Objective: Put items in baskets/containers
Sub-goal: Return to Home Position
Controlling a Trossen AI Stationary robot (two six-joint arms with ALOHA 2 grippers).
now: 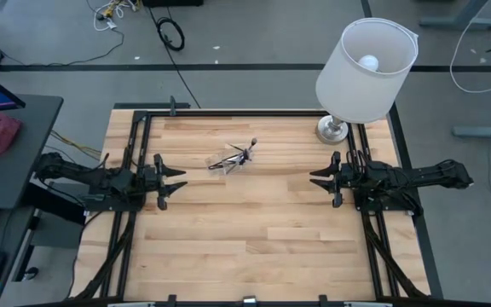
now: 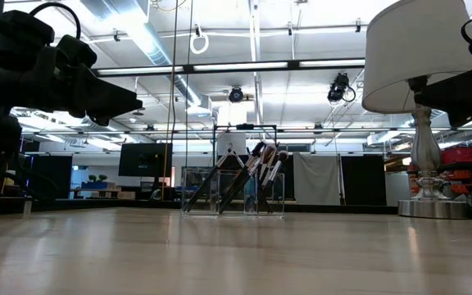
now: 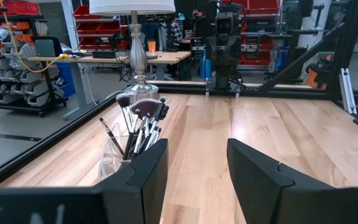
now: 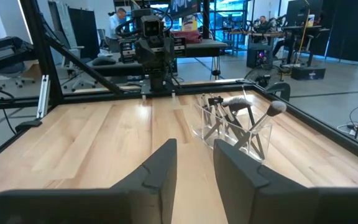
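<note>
A small clear plastic container (image 1: 225, 164) stands on the table toward its far middle, with several dark-handled makeup brushes (image 1: 242, 154) leaning inside it, bristles up. The low view shows the clear container (image 2: 232, 193) upright with brushes (image 2: 260, 168) slanting in it. My left gripper (image 1: 177, 179) hovers open at the table's left side, pointing right; the container (image 3: 120, 155) and brushes (image 3: 143, 121) lie ahead of it. My right gripper (image 1: 315, 179) hovers open at the right side, pointing left; the container (image 4: 238, 130) shows ahead of it.
A white-shaded lamp (image 1: 366, 68) with a metal base (image 1: 332, 130) stands at the table's far right corner, near the right arm. Bare wood fills the near half of the table (image 1: 254, 247). A dark frame rail (image 1: 228, 113) runs along the far edge.
</note>
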